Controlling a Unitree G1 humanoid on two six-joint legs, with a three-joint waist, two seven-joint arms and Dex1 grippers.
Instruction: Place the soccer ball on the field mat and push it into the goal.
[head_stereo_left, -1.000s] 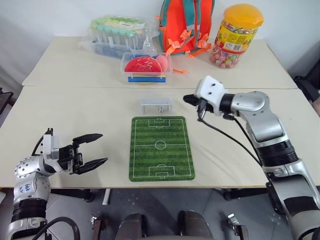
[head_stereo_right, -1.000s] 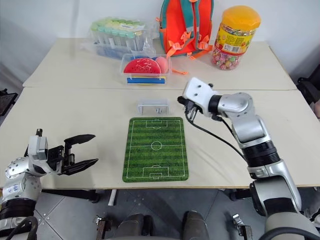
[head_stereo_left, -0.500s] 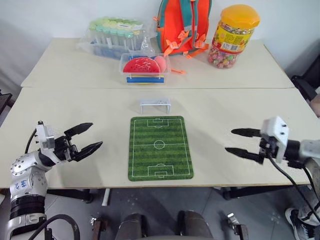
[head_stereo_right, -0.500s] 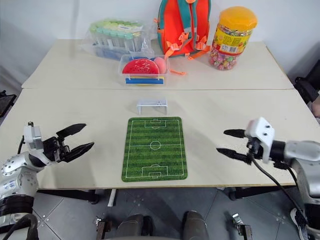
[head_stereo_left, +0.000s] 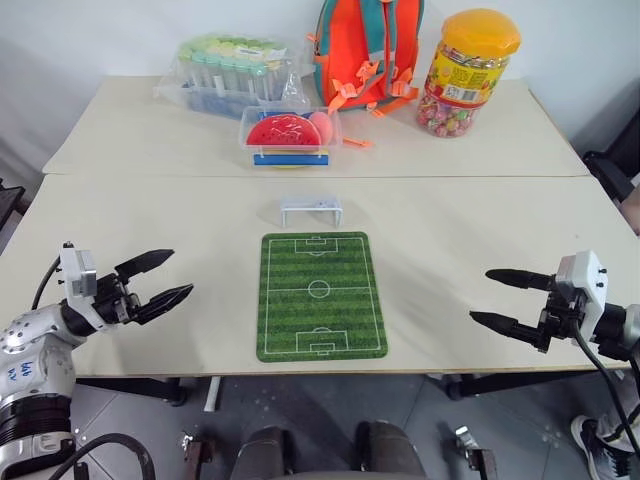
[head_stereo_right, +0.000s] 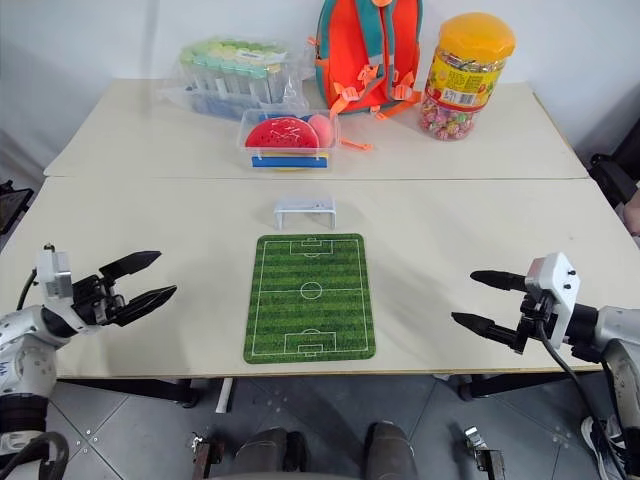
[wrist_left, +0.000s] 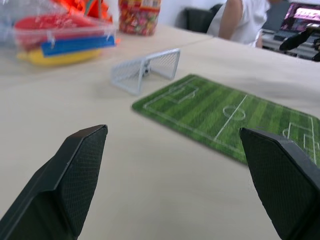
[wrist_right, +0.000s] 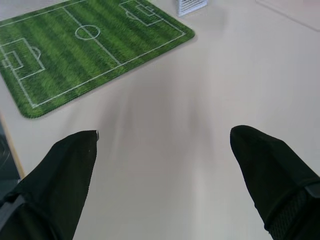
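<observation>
The green field mat (head_stereo_left: 320, 295) lies flat at the middle of the front table. Just beyond its far end stands the small white goal (head_stereo_left: 311, 211), also seen from the side in the left wrist view (wrist_left: 145, 69). A small dark speck sits inside its net; I cannot tell whether that is the soccer ball. My left gripper (head_stereo_left: 182, 272) hovers open and empty left of the mat, pointing toward it. Right of the mat, near the front edge, my right gripper (head_stereo_left: 479, 294) is open and empty too, fingers (wrist_right: 70, 165) spread wide over bare tabletop.
On the far table are a clear container (head_stereo_left: 290, 135) of coloured items, a pack of tubes (head_stereo_left: 235, 65), an orange backpack (head_stereo_left: 370, 50) and a candy jar (head_stereo_left: 465, 70). A seated person (wrist_left: 240, 20) is beyond the table's right side.
My right arm has pulled back from beside the goal to the right front of the table, and its gripper has gone from shut to open. The left gripper drifted slightly left.
</observation>
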